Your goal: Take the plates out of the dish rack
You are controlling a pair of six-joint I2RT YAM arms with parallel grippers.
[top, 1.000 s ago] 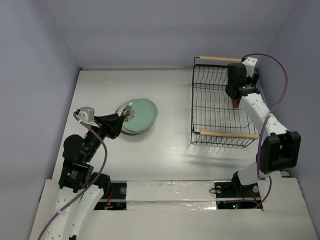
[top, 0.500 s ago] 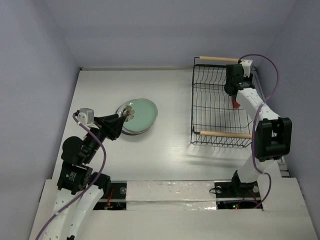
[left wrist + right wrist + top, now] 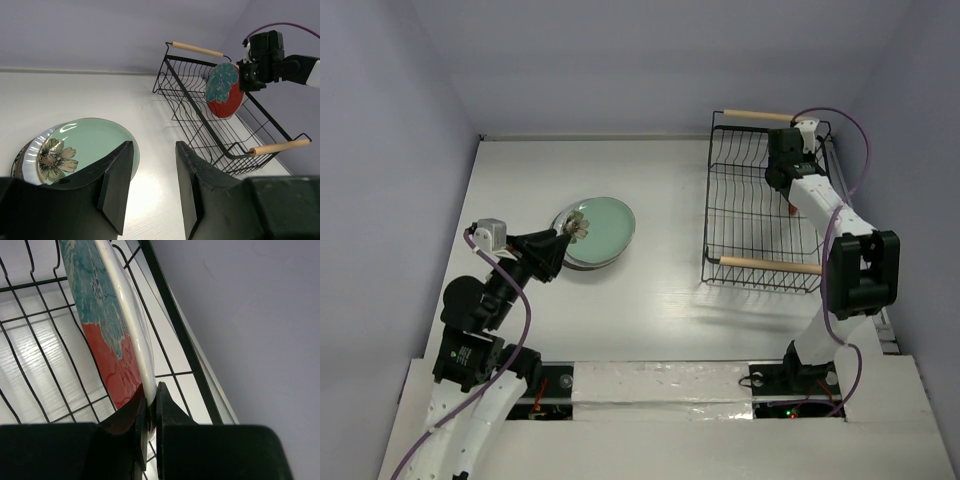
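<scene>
The red-and-teal plate (image 3: 107,315) stands on edge at the right side of the black wire dish rack (image 3: 770,265). My right gripper (image 3: 151,390) is shut on its white rim from above. The left wrist view shows the same plate (image 3: 225,90) upright in the rack (image 3: 200,115) with the right gripper (image 3: 260,60) on its top edge. A pale mint green plate (image 3: 600,230) tops a stack of plates lying flat on the table, left of centre. My left gripper (image 3: 563,240) hovers at the stack's near-left edge, open and holding nothing (image 3: 155,146).
The rack has two light wooden handles, one far (image 3: 758,115) and one near (image 3: 770,265). Walls close in behind and on both sides. White table (image 3: 660,290) lies between the stack and the rack.
My right gripper's jaws have closed on the red-and-teal plate's rim, and its arm has drawn nearer the rack's right side. The rack has shifted slightly. The left arm has barely moved.
</scene>
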